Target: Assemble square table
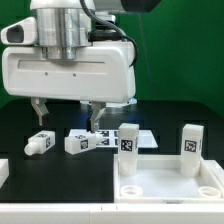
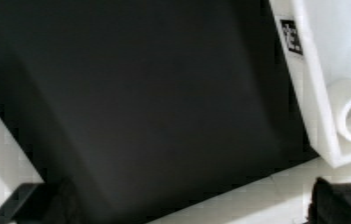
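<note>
The white square tabletop (image 1: 166, 176) lies at the exterior view's lower right. Two tagged white legs stand upright at its far corners, one (image 1: 127, 138) on the left and one (image 1: 192, 143) on the right. More tagged legs lie loose on the black table, one (image 1: 38, 144) at the left and another (image 1: 82, 142) near the middle. My gripper (image 1: 66, 113) hangs open high above the black table, nearer the camera than these lying legs, with nothing between its fingers. In the wrist view the gripper (image 2: 181, 207) shows two dark fingertips (image 2: 19, 206) wide apart over black table. A white tagged part with a round hole (image 2: 337, 110) lies beside them.
A white piece (image 1: 3, 172) pokes in at the exterior view's left edge. A pale strip (image 1: 55, 213) runs along the front. A flat white sheet (image 1: 146, 136) lies behind the left upright leg. A green wall closes the back.
</note>
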### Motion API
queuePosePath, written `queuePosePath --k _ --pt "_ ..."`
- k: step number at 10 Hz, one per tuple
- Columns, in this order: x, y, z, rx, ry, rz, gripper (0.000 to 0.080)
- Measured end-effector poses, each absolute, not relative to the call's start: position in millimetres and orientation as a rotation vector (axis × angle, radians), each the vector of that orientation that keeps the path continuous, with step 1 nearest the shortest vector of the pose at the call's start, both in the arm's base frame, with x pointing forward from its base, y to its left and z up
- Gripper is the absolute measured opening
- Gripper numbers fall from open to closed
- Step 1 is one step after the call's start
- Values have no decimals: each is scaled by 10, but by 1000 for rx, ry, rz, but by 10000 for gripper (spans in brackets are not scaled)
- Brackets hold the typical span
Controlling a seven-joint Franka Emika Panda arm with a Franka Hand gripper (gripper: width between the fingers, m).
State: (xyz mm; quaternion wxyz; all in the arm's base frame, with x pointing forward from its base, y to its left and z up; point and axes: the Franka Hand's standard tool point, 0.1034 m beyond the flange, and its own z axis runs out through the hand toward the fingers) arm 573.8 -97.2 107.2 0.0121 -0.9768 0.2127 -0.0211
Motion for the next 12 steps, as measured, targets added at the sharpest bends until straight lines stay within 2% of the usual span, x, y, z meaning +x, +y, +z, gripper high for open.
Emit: queuePosePath --k 2,4,6,7,8,10,12 --pt "5662 -991 1038 -3002 725 -12 649" --pt "5373 -1119 924 -2897 843 158 649" --pt "5070 -1127 879 -2755 886 467 649" --pt "5204 -1194 933 -2827 848 497 649" --pt "5210 -1125 948 -2812 806 566 649" --pt "5126 -1192 905 -2734 805 784 649" --pt "4845 -1069 768 -2570 848 1049 649"
